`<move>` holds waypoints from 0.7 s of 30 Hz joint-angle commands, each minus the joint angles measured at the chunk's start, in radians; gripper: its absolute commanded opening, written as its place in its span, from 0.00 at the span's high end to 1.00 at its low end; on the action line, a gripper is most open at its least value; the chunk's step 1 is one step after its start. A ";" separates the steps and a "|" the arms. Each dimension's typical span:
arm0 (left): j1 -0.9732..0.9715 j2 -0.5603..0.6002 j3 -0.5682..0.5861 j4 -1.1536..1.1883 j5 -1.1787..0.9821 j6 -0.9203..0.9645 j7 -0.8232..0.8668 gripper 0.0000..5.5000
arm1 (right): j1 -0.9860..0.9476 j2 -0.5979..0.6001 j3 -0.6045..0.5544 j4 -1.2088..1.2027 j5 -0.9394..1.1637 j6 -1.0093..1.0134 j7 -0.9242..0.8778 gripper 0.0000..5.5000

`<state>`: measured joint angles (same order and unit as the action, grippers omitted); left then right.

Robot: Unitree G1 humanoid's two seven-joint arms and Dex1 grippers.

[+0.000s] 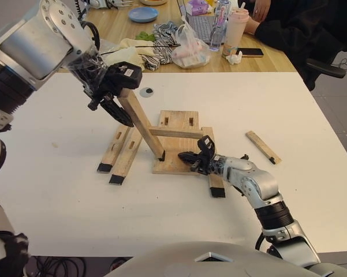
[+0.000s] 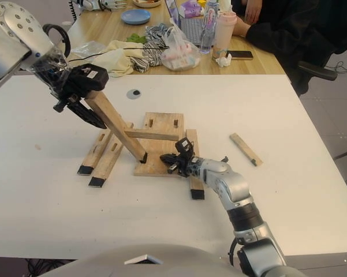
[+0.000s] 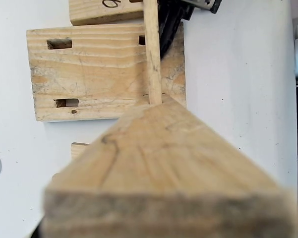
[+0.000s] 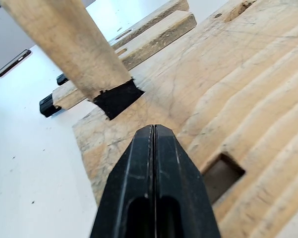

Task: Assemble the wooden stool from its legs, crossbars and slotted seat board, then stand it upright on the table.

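The slotted seat board [image 1: 176, 122] lies flat mid-table. My left gripper [image 1: 111, 99] holds the upper end of a wooden leg [image 1: 141, 123], which leans steeply with its black-capped foot [image 4: 117, 97] on the board. A thin crossbar [image 1: 176, 133] runs from that leg across the board [image 3: 99, 74]. My right gripper [image 1: 189, 157] is shut with nothing in it, its fingertips [image 4: 153, 144] over the board's front edge beside an open slot [image 4: 223, 171]. Two more legs [image 1: 119, 151] lie side by side left of the board. A third [image 1: 216, 183] lies under my right forearm.
A loose short crossbar [image 1: 263, 146] lies to the right of the board. A small grey disc [image 1: 146, 92] sits behind the board. On the wooden table beyond are cloths [image 1: 140, 51], a plastic bag [image 1: 187, 49] and bottles [image 1: 228, 26].
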<state>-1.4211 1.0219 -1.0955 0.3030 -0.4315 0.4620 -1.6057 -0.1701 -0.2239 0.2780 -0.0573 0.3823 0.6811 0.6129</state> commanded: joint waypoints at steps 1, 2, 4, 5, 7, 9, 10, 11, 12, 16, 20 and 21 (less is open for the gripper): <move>0.116 -0.037 0.097 0.004 0.082 0.001 -0.004 0.64 | 0.018 -0.041 0.002 -0.015 -0.010 0.019 0.020 1.00; 0.141 -0.041 0.133 -0.010 0.095 0.013 0.002 0.64 | 0.022 -0.044 0.004 -0.017 -0.012 0.017 0.022 1.00; 0.185 -0.041 0.183 -0.042 0.130 0.028 0.014 0.64 | 0.031 -0.052 0.008 -0.026 -0.014 0.016 0.027 1.00; 0.204 -0.043 0.203 -0.050 0.155 0.032 0.016 0.64 | 0.036 -0.058 0.010 -0.035 -0.014 0.013 0.033 1.00; 0.231 -0.049 0.235 -0.057 0.206 0.036 0.015 0.64 | 0.042 -0.073 0.016 -0.051 -0.017 0.005 0.054 1.00; 0.257 -0.054 0.269 -0.087 0.236 0.051 0.020 0.64 | 0.046 -0.096 0.043 -0.061 -0.045 -0.019 0.071 1.00; 0.272 -0.053 0.287 -0.112 0.247 0.061 0.024 0.64 | 0.049 -0.109 0.062 -0.068 -0.065 -0.041 0.076 1.00; 0.292 -0.049 0.308 -0.142 0.260 0.066 0.036 0.64 | 0.055 -0.110 0.064 -0.085 -0.073 -0.077 0.083 1.00; 0.311 -0.045 0.327 -0.168 0.270 0.073 0.048 0.64 | 0.062 -0.111 0.058 -0.112 -0.071 -0.102 0.092 1.00; 0.366 -0.041 0.391 -0.210 0.313 0.094 0.049 0.64 | 0.072 -0.155 0.071 -0.137 -0.109 -0.145 0.115 1.00; 0.399 -0.051 0.427 -0.245 0.343 0.119 0.044 0.64 | 0.073 -0.173 0.123 -0.105 -0.183 -0.167 0.112 1.00; 0.409 -0.052 0.434 -0.261 0.348 0.127 0.048 0.64 | 0.076 -0.172 0.128 -0.104 -0.195 -0.172 0.113 1.00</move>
<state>-1.0789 0.9884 -0.6390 0.0568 -0.1316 0.5677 -1.5980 -0.0958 -0.3721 0.3915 -0.1682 0.2156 0.5140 0.7279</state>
